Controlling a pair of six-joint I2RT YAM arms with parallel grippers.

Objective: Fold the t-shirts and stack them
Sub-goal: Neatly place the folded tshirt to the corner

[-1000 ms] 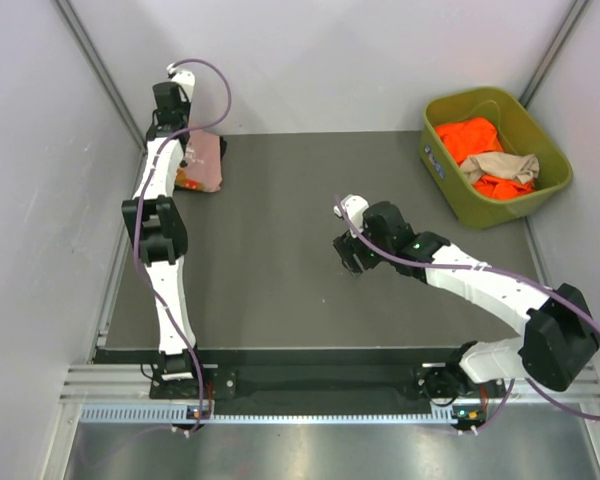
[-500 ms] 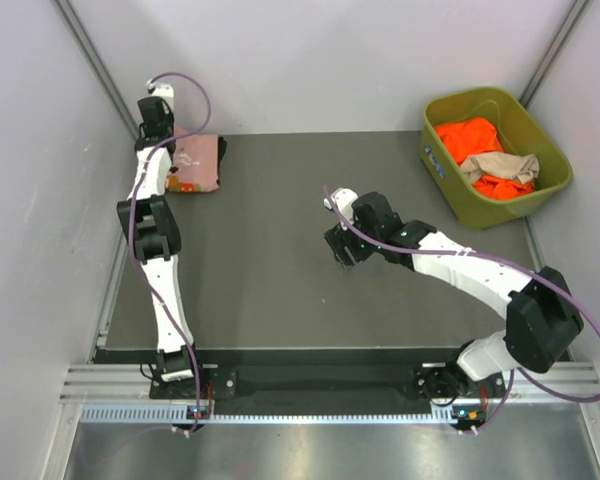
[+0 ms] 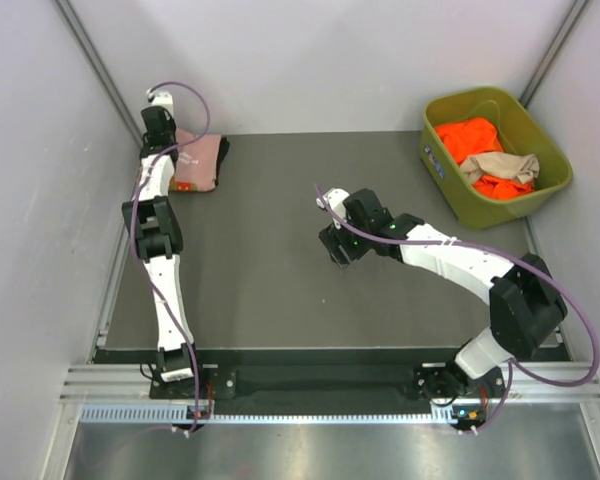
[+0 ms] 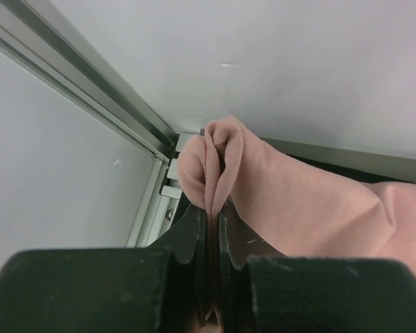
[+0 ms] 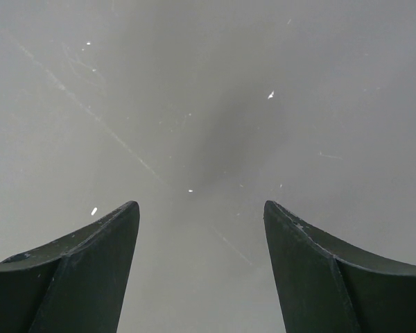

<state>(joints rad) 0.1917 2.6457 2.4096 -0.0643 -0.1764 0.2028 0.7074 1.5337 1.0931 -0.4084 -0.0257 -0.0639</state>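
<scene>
Pink t-shirt (image 4: 298,201): far-left corner of bench (image 3: 270,290), with a bunched fold pinched between the closed jaws of left gripper (image 4: 211,214).
Right gripper (image 5: 201,229): jaws spread, holding nothing, over bare bench centre.
Orange t-shirt (image 3: 470,135) and tan t-shirt (image 3: 500,165): heaped in olive bin (image 3: 445,180) at far-right corner, tan on top.
</scene>
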